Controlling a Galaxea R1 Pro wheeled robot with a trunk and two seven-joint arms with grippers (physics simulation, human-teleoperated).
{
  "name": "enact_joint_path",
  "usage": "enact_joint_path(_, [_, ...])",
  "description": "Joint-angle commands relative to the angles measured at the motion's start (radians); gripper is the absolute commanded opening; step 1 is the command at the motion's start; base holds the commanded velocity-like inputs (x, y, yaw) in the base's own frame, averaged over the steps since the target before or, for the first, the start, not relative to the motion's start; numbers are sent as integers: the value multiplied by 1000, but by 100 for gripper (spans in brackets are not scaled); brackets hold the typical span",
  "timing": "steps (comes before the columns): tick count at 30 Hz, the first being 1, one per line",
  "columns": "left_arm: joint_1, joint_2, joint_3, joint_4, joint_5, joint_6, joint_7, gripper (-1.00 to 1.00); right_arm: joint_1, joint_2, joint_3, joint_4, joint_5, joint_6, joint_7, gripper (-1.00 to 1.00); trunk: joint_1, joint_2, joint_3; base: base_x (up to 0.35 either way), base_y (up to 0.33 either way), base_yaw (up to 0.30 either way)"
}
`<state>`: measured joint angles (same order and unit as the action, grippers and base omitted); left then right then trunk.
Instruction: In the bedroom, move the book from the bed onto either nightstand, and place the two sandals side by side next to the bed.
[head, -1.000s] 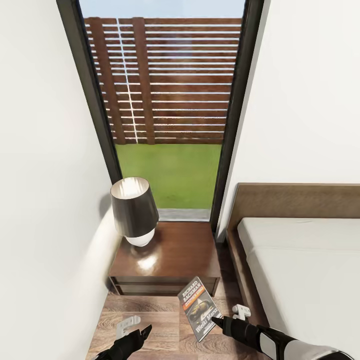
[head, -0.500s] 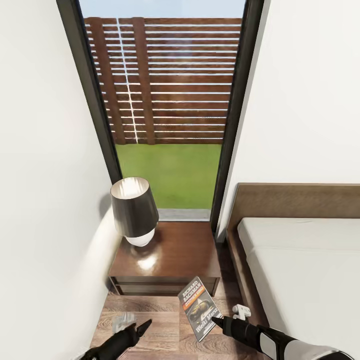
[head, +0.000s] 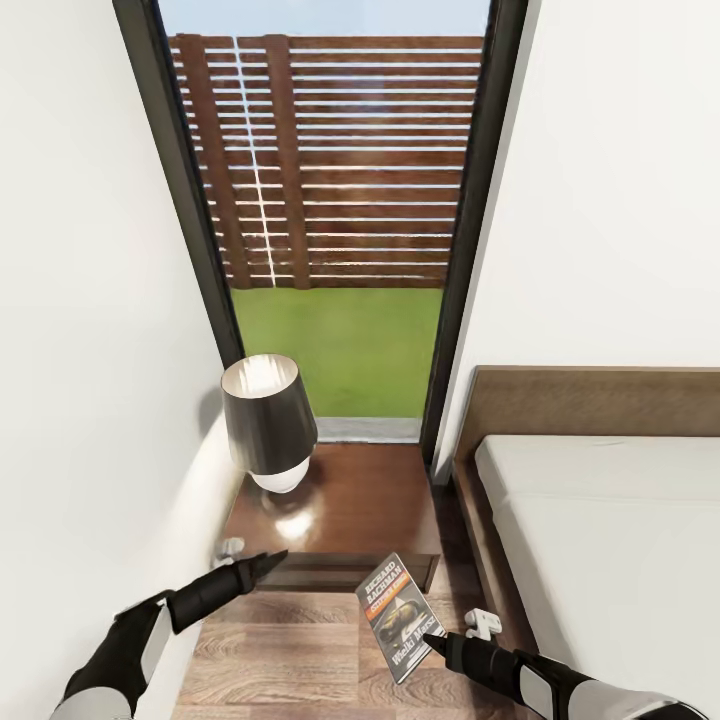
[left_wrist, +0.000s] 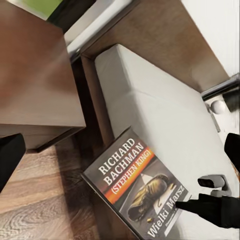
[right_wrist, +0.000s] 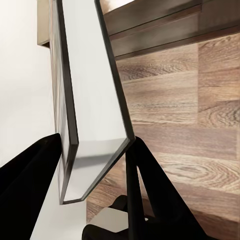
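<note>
Gripping the book (head: 400, 617) by its lower corner, the right gripper (head: 438, 641) has its jaws clamped across the thin edge, a hold the right wrist view confirms with a dark finger on either side of the cover. The book hangs tilted over the wood floor (head: 290, 650), just in front of the nightstand (head: 340, 510) and not yet above its glossy top. The bed (head: 600, 530) lies to the right of the nightstand, its mattress bare where it shows. The left gripper (head: 270, 561) reaches toward the nightstand's front edge, below the lamp (head: 268, 420); its jaws are wide open. The likely trouble is that corner grip: held so far from its middle, the paperback could pivot or slip free as it is lifted, and drop short onto the floor. The nightstand's front lip is another hazard, since a low approach could catch the book's upper edge against it. The lamp takes up the left of the surface, so a wide swing could knock its shade.
</note>
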<state>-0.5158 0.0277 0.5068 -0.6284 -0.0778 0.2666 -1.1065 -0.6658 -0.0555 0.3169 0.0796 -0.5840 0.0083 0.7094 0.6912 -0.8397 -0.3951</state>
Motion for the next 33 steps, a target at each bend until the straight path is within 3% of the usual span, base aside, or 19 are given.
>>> enact_joint_path(1, [-1,-3,7,-16,-9,29,-21,100,-2,0,7,3,-11,1,7,-100,0,-1,-1,0,0,0])
enact_joint_path(8, [-1,-5,10,-39,-12,56,-44,100,-2,-1,7,3,-9,1,35,-100,0,-1,-1,0,0,0])
enact_joint_path(12, [-1,-10,9,-39,-13,57,-43,100,-2,-8,7,3,-8,1,209,-100,0,-1,-1,0,0,0])
enact_joint_path(14, [-1,-12,9,-39,-13,57,-41,100,-2,-61,7,2,-8,2,363,-100,0,-1,-1,0,0,0])
enact_joint_path(17, [-1,-17,9,-38,-13,57,-40,100,-2,-120,7,2,-9,5,499,-100,0,-1,-1,0,0,0])
enact_joint_path(19, [-1,-19,9,-38,-13,57,-40,100,-2,-146,7,2,-10,10,562,-100,0,-1,-1,0,0,0])
enact_joint_path(28, [-1,-20,9,-37,-13,56,-38,100,-2,-163,-5,-1,-16,36,604,-100,0,-1,-1,0,0,0])
enact_joint_path(33, [-1,-23,9,-37,-13,56,-36,100,-2,-164,-10,-21,-17,128,600,-100,0,-1,-1,0,0,0])
